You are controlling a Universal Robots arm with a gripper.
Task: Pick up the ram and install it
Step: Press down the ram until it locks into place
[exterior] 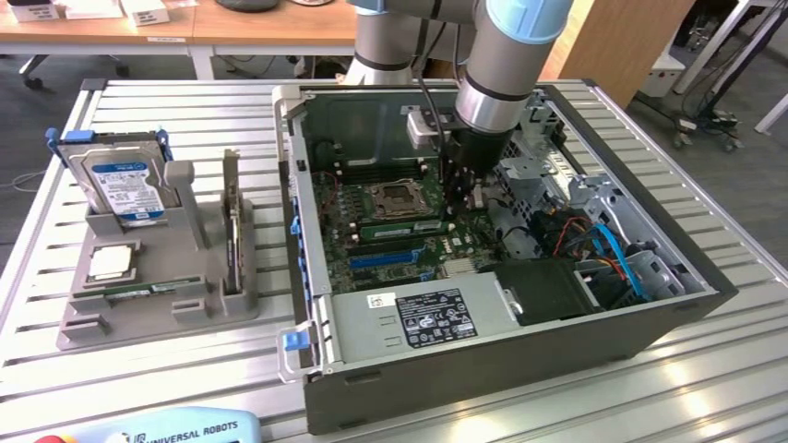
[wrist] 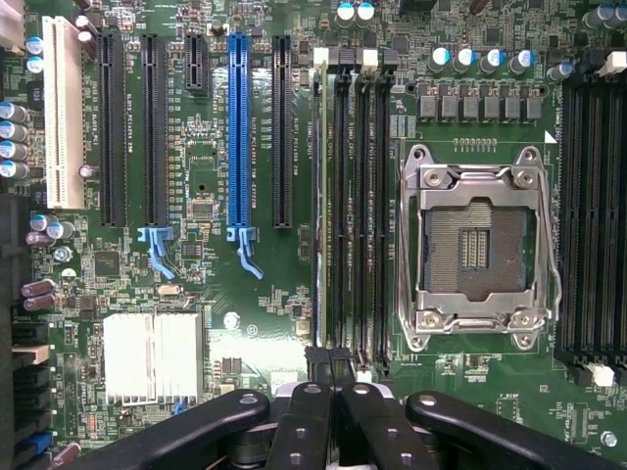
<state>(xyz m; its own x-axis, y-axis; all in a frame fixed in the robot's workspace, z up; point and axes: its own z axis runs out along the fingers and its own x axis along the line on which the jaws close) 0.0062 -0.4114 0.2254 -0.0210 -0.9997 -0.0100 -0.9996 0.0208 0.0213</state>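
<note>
The ram (wrist: 319, 206) shows edge-on as a thin green strip standing in the memory slot closest to the long black expansion slots, beside the empty processor socket (wrist: 477, 247). My gripper (wrist: 330, 364) is shut, and its black fingertips (wrist: 317, 367) meet over the near end of the ram, in line with it. The fingers cover that end. In the exterior view the arm reaches down into the open computer case (exterior: 615, 341), with the gripper (exterior: 466, 210) low over the motherboard, at the end of a green ram stick (exterior: 407, 225) next to the socket.
The blue expansion slot (wrist: 238, 127) and the silver heatsink (wrist: 152, 357) lie near the gripper. To the exterior view's left, a grey fixture (exterior: 161, 309) holds a blue-labelled hard drive (exterior: 124, 189) and a silver processor (exterior: 111, 263). The drive bay, cables and power supply (exterior: 419, 318) crowd the case.
</note>
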